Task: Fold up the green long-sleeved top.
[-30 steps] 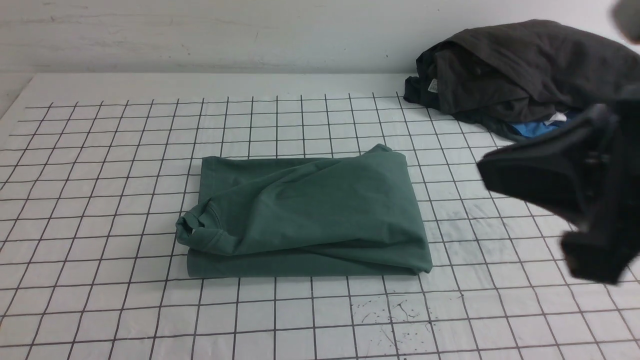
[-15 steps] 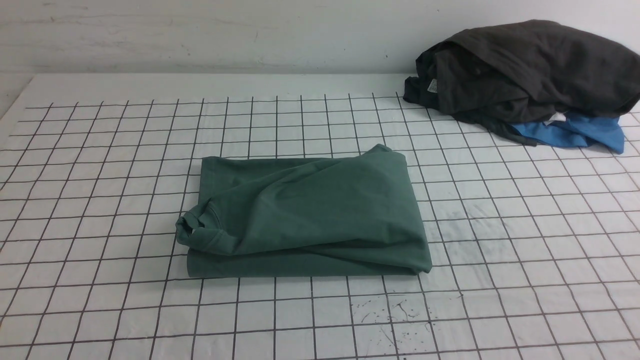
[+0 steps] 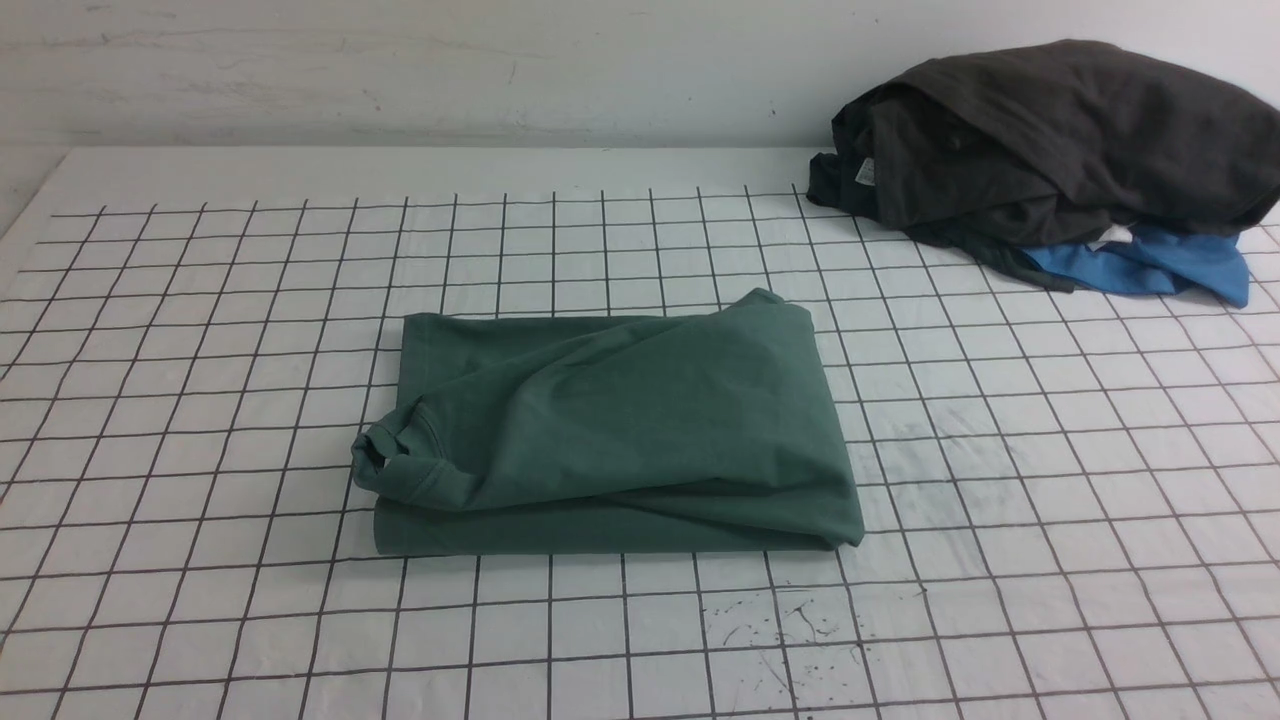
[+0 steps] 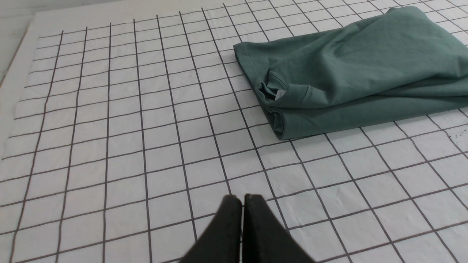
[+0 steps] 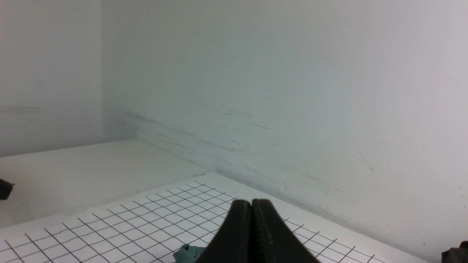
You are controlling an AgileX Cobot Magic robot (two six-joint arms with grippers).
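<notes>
- The left gripper [image 4: 242, 199] had its jaws pressed together on nothing, hanging above bare grid squares of the worktop [image 4: 109, 146], well clear of the cloth.
- The right gripper [image 5: 251, 204] was likewise closed and empty, raised and pointed toward the pale back wall [image 5: 292, 91].
- Neither gripper appeared in the front view.
- The green long-sleeved top [image 3: 610, 430] lay folded into a rough rectangle near the middle of the worktop, its ribbed neck [image 3: 385, 460] bunched at the left edge of the fold.
- A dark charcoal-grey garment [image 3: 1050, 140] sat heaped at the far right corner of the worktop, on top of a bright blue garment [image 3: 1150, 268] that stuck out beneath it.
</notes>
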